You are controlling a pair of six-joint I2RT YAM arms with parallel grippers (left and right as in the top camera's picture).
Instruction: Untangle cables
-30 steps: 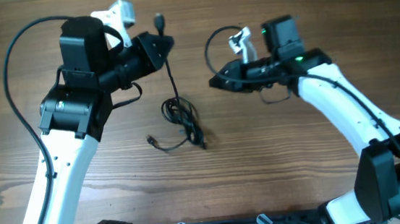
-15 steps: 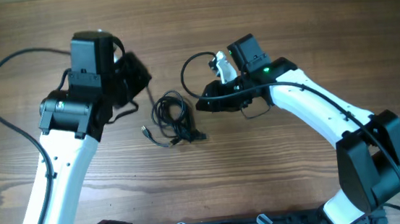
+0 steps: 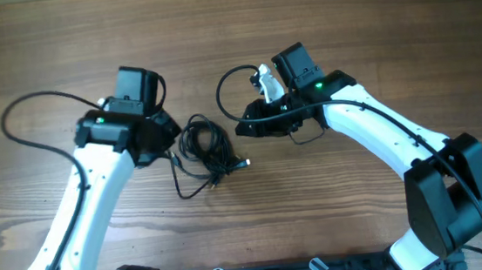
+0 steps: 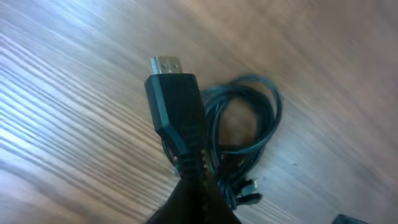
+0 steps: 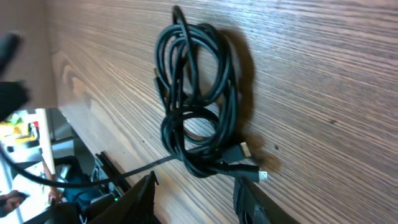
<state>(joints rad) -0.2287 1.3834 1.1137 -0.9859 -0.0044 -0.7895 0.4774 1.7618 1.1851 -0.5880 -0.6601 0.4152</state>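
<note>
While lying looped together on the surface [image 3: 345, 21], shown as one loose tangle of cables [image 3: 205, 147], midway between the two arms. Left of the tangle: left jaws clenched on a single plug [image 4: 173, 106], metal tip protruding, presumably to anchor one free end for drawing loops off the rest. Right of the tangle, just beside it: right jaws released, fingers [image 5: 140, 199] spread with nothing between, probably poised to take a strand from the near side. At the tangle's right edge: small plug ends [image 5: 242, 150] lying loose on the wood. Judged stage: early, loops crossed over one another, no cord yet separated. Likely risk: dragging the whole bundle along instead of freeing one loop.
</note>
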